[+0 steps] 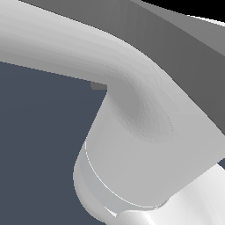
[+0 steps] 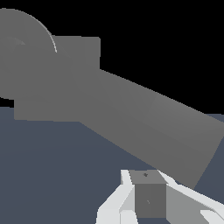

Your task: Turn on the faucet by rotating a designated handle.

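Observation:
In the wrist view the faucet [image 2: 57, 78] is a matte grey square plate with a rounded part beside it. Its handle [image 2: 157, 127], a long straight grey bar, runs from the plate out toward my gripper [image 2: 146, 177]. The fingertips sit close to the bar's free end, apart from it by a small gap. No gap shows between the fingers, and nothing is held. In the exterior view my white arm [image 1: 132, 145] blocks most of the scene. Only a small grey corner of the faucet [image 1: 184, 52] shows behind it, and the gripper is hidden there.
A dark blue-grey floor [image 2: 52, 166] lies under the faucet and the gripper; it also shows as the floor [image 1: 39, 145] in the exterior view. Black background sits beyond it.

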Robot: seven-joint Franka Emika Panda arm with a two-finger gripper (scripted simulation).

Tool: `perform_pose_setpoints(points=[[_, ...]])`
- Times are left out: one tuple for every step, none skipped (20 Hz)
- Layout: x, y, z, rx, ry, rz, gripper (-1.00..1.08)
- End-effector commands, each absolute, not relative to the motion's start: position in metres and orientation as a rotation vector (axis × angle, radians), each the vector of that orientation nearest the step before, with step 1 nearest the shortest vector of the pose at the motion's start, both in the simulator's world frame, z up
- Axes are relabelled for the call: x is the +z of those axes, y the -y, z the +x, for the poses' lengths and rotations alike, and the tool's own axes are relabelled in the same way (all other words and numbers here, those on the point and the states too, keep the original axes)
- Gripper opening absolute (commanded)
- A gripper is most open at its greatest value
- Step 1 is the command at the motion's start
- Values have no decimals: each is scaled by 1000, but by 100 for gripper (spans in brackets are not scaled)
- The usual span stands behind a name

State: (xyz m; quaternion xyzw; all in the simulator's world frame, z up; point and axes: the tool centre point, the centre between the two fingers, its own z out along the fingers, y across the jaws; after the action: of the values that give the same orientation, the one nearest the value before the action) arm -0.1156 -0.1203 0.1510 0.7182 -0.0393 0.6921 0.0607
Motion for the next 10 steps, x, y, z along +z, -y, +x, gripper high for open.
perform_pose_setpoints(points=[[168, 128, -109, 2127, 116, 2141, -100], [171, 130, -110, 2128, 116, 2140, -100], [173, 133, -110, 2128, 116, 2139, -100], [176, 135, -110, 2128, 116, 2138, -100], [178, 138, -110, 2129, 116, 2137, -100], [181, 140, -110, 2129, 116, 2136, -100], [181, 140, -110, 2129, 116, 2136, -100], [160, 124, -115, 2132, 187, 2202, -100], [164, 125, -115, 2132, 185, 2201, -100], [168, 126, -115, 2132, 183, 2199, -100]])
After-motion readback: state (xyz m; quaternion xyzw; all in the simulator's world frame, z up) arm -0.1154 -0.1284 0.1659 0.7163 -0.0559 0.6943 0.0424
